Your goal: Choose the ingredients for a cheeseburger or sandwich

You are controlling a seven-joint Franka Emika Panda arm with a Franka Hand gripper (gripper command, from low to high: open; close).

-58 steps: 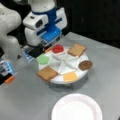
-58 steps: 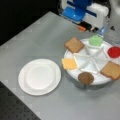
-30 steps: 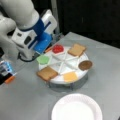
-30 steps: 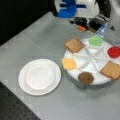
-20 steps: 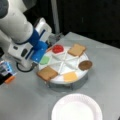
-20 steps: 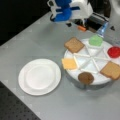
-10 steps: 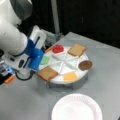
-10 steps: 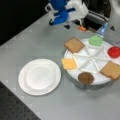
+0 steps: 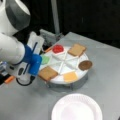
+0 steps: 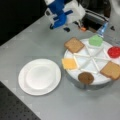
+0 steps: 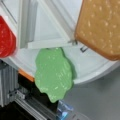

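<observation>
White, round and split into wedge compartments, the divided tray (image 9: 75, 65) sits on the grey table (image 9: 105, 57) with all six ingredients on it. Green lettuce (image 11: 53, 72) fills my wrist view, hanging over the tray's rim, with the red tomato (image 11: 6, 37) at the picture's left and a toast square (image 11: 100, 27) at the upper right. My gripper itself does not show in that view, but it is fully open. In a front view my blue-and-white wrist end (image 9: 33, 61) hovers at the tray's left edge, off to one side of the lettuce (image 9: 45, 59) and just beside the near toast square (image 9: 48, 73). Going round the tray: tomato (image 9: 58, 48), second toast square (image 9: 77, 49), dark brown patty (image 9: 85, 65), yellow cheese square (image 9: 70, 76). In a front view the empty white paper plate (image 10: 40, 76) lies to the tray's left, nothing stacked on it. I am carrying nothing that I can see.
</observation>
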